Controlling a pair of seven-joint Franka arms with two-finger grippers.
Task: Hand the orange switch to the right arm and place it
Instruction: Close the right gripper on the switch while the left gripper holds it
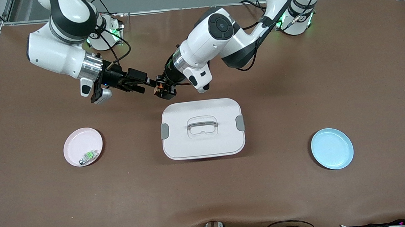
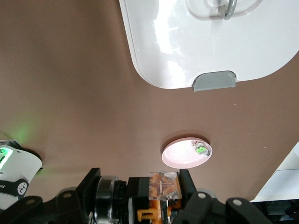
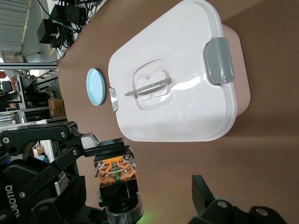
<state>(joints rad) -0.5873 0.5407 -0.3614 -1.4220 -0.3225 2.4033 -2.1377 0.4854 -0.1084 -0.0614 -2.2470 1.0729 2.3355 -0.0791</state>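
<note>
The left end effector is gripping the orange switch above the worktop near the white box, while the right end effector, fingers spread apart, is hovering just beside the switch.

In the front view the orange switch is a small speck between the 2 grippers, and its shape cannot be made out there. The left wrist view cuts off the white lidded box at the picture's edge, showing only 1 grey latch, and the lower part of the switch sits behind the left gripper's black fingers. The part in the pink plate is too small to tell beyond a green spot. The right wrist view shows both fingers of the right gripper.
</note>
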